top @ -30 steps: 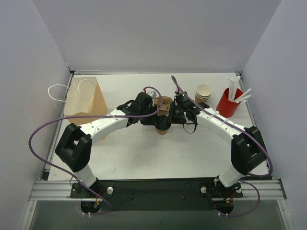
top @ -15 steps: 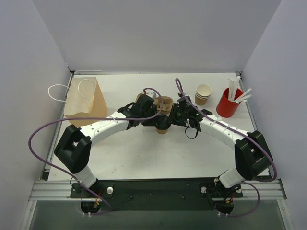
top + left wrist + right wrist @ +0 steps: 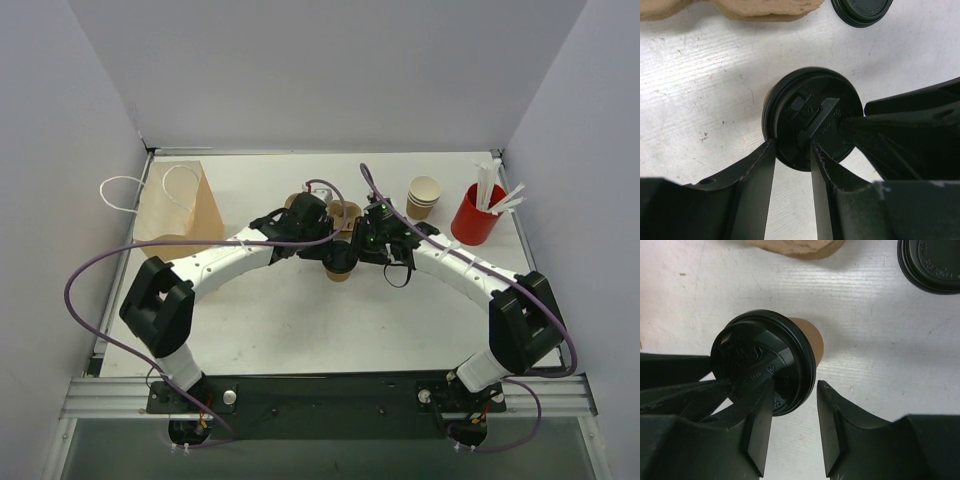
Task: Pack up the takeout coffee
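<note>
The white counter (image 3: 300,320) carries a kraft paper bag (image 3: 180,205) at far left (white handles up), the pulp carrier (image 3: 343,211) at centre back and a red cup (image 3: 472,215) of straws at far right. The takeout coffee (image 3: 338,264) stands upright just in front of the carrier, between both wrists. From above its lid and front wall show between the grippers. The right wrist view shows its tan tapered wall plainly under the black lid (image 3: 812,117). The left gripper (image 3: 792,145) and right gripper (image 3: 796,384) are each part-open, tips at the lid's edge, clamping nothing. A spare lid (image 3: 932,262) lies nearby.
</note>
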